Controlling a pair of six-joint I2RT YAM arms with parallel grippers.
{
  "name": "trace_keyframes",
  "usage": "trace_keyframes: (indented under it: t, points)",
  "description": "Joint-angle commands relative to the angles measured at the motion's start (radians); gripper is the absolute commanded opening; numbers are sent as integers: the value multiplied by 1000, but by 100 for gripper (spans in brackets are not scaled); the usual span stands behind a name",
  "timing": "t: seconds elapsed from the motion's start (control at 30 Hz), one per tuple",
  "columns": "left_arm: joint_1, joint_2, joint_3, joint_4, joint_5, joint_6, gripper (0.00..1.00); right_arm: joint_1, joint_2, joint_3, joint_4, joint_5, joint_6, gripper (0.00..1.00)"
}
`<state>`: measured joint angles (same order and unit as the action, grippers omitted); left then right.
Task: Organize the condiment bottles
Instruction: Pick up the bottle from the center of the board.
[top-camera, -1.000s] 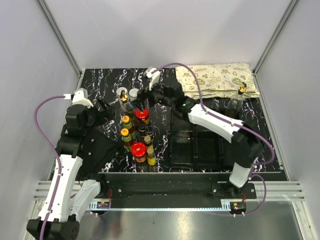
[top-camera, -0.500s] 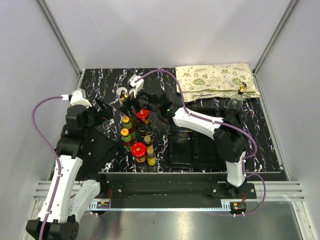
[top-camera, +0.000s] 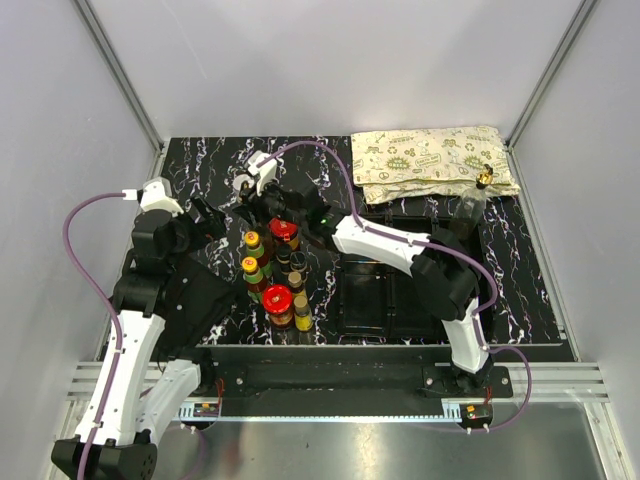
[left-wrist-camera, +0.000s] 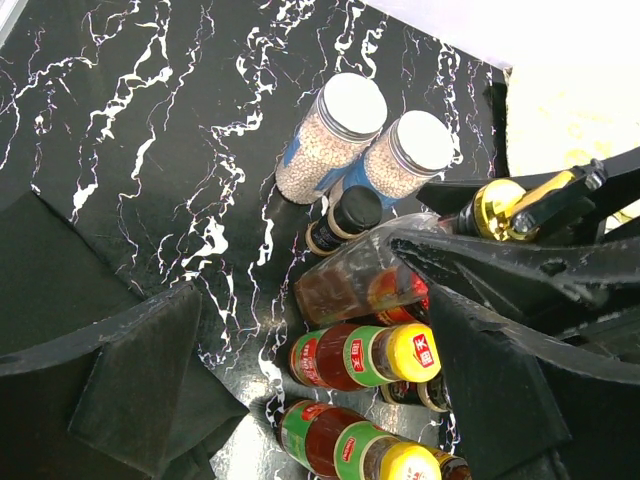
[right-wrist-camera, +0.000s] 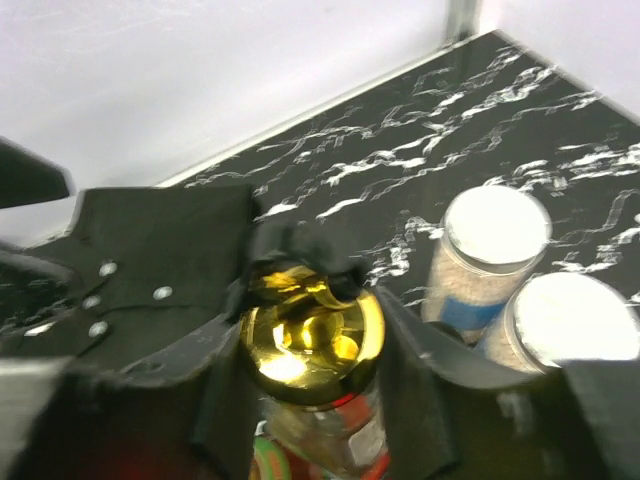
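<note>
Right arm stretched far-left across the table. Right gripper (right-wrist-camera: 312, 345) is still open round the top of a glass bottle (left-wrist-camera: 350, 285), fingers either side of its gold spout (left-wrist-camera: 500, 205). The bottle stands at the far end of the cluster left of the tray (top-camera: 375, 305).

Close neighbours:
- black-capped bottle (left-wrist-camera: 345, 218), just beside it on the far side
- two shakers (left-wrist-camera: 340, 135), a little farther back
- yellow-capped sauces (left-wrist-camera: 365, 357), just beside it on the near side
- red-lidded jars (top-camera: 284, 231), close on the right

Left gripper (top-camera: 207, 222) waits left of the cluster, spread wide and holding nothing.

Risks as we judge them:
- The gap is tight. Lifting off-line would push the black-capped bottle into the shakers or tip a slim sauce, and the row could topple in turn.
- The hold will be high on smooth glass, so the body may swing or slip.
- The open fingers may nudge the neighbours.
- The two arms are near each other, and an early left reach risks contact.
</note>
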<state>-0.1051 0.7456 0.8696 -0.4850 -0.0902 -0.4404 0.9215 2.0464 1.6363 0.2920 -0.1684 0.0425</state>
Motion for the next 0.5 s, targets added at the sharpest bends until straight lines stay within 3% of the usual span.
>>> trace_keyframes:
  t: [0.0,0.07,0.1,0.47]
  points:
    - [-5,-15,19,13,-26,19,99,17,-5,50,13,64,-13,34]
    - [-5,-18,19,11,-26,22,99,22,-8,50,16,92,-15,17]
    - [-5,-18,17,11,-26,20,99,22,-11,50,19,104,-13,2]
    - [-7,-26,16,13,-29,23,99,57,-49,60,71,213,-87,0]
